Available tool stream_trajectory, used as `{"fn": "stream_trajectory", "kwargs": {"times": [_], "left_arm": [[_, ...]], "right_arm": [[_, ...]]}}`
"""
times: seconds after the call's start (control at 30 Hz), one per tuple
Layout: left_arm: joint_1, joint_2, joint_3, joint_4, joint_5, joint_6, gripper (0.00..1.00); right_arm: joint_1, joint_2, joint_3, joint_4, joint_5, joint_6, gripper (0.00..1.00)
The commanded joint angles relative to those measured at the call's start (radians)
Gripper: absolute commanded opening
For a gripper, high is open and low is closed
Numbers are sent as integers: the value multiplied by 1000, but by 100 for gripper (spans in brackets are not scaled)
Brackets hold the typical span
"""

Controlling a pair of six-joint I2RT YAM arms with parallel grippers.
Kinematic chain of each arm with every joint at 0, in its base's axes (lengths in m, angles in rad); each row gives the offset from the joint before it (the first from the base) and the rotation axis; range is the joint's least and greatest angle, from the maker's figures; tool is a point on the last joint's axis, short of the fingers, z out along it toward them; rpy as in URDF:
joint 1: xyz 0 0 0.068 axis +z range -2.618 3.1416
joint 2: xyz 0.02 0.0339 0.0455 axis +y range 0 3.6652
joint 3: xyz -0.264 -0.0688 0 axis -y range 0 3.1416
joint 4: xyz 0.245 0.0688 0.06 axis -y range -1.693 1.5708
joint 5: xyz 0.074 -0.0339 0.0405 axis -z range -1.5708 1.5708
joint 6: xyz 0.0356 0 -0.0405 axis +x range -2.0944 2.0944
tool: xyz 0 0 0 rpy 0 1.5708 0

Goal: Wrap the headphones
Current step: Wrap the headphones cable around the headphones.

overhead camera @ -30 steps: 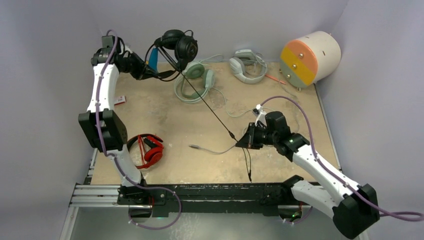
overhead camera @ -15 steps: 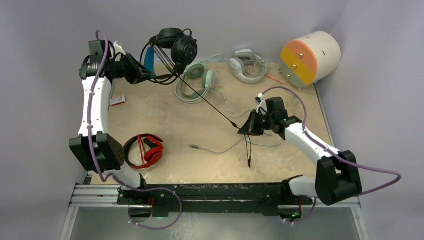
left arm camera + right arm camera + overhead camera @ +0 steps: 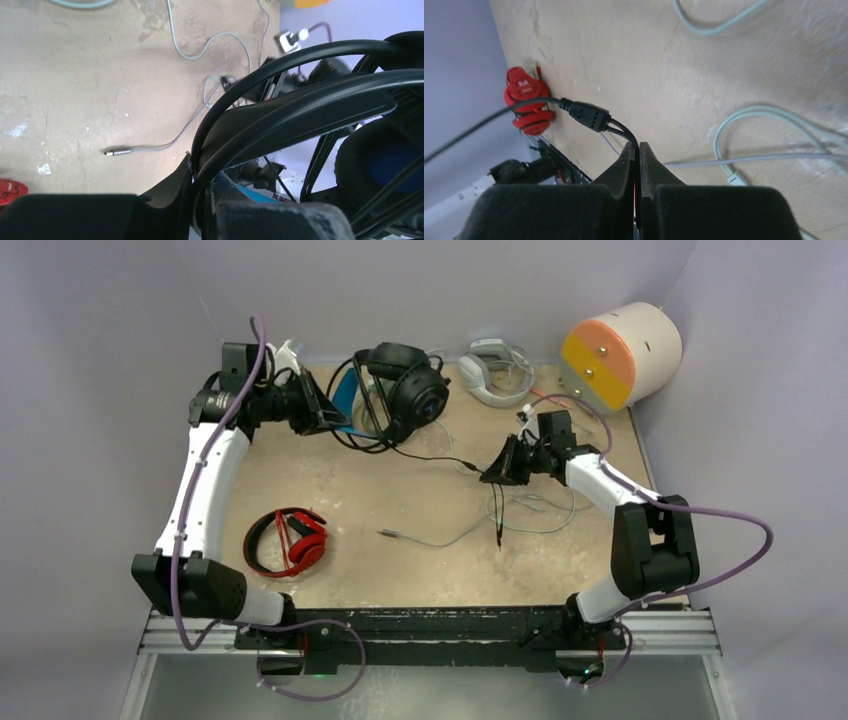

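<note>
**Top view:**
- Left tool [image 3: 325, 412] is clamping the black headset [image 3: 405, 390] by its band and holding it up over the far-left part of the desk [image 3: 300, 475].
- Right tool [image 3: 497, 472] is pinching the black cable [image 3: 440, 457] near its splitter. The cable is running slack between the two tools, with the tail hanging down to the desk.
- We're reading a few loops as already sitting around the cups, so we're judging this one as mid-wrap and not finished.
- Red headset [image 3: 290, 542] is lying near the left arm's base, looking untouched.
- Mint headset [image 3: 372, 392] is mostly hiding behind the black one. Its mint cable [image 3: 440, 538] is sprawling loose across the middle of the desk, so it's not started.
- That's leaving two and a bit to go.

**Left wrist:**
- The black band [image 3: 300, 100] is running down between the left tool's fingers, gripped tight, with the blue cup [image 3: 395, 160] at right.
- We're seeing the mint cable's plug lying bare on the desk.
- We're finding no readable text here.

**Right wrist:**
- Right tool [image 3: 636, 165] is closing fully on the black cable, just below the splitter [image 3: 589, 116].
- The red headset sits at the desk edge behind it. We're seeing a mark on its cup, too small to read.
- We're not seeing any brand or label in any view.
</note>
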Motion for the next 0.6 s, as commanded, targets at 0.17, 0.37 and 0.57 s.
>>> {"fn": "stream_trajectory", "kwargs": {"times": [0.17,0.37,0.57], "left_arm": [[-202,-165,-175,54,-41,117,0],[-349,-211,-298,88,-115,177,0],[-568,-223,-378,123,-363,210,0]], "right_arm": [[-80,59,164,-4,-87,-31,0],[-79,67,226,-26,-122,-51,0],[-80,57,296,-54,-163,-88,0]]}}
